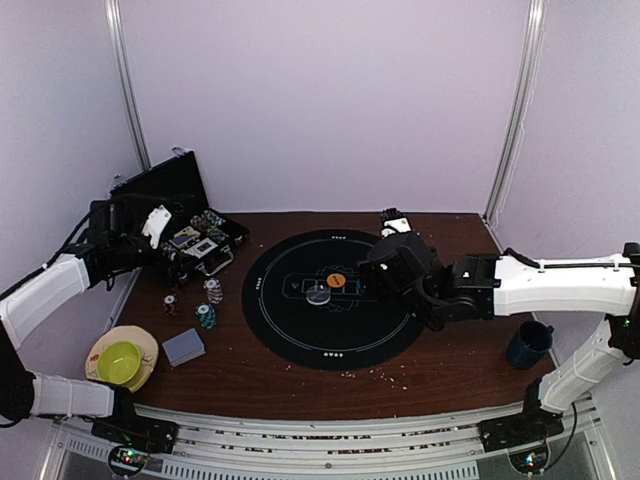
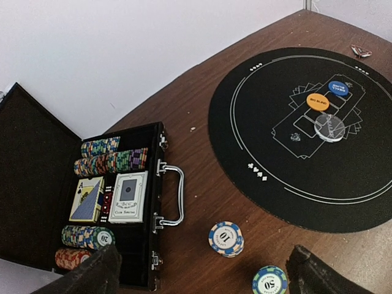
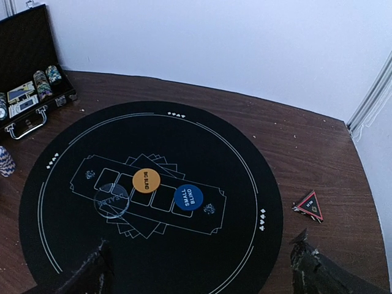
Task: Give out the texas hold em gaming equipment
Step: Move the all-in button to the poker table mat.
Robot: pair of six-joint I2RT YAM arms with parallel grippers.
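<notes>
On the round black mat (image 3: pixel 202 257) lie an orange button disc (image 3: pixel 146 180), a blue button disc (image 3: pixel 188 197) and a clear dealer disc (image 3: pixel 111 200). The orange disc (image 1: pixel 337 281) and the clear disc (image 1: pixel 319 294) also show in the top view. My right gripper (image 1: pixel 374 273) hangs open and empty above the mat's right half (image 3: pixel 199 278). Chip stacks marked 10 (image 2: pixel 226 238) and 50 (image 2: pixel 269 283) stand on the wood between case and mat. A grey-blue card deck (image 1: pixel 183 347) lies nearer the front. My left gripper (image 2: pixel 202 282) is open and empty, above the case's front edge (image 1: pixel 166 238).
The open black case (image 2: pixel 37 184) at the far left holds rows of chips (image 2: pixel 110 162) and two card decks (image 2: pixel 128 196). A yellow bowl on a plate (image 1: pixel 120 360) sits front left. A dark blue mug (image 1: pixel 527 343) stands at the right. A small triangular marker (image 3: pixel 308 206) lies right of the mat.
</notes>
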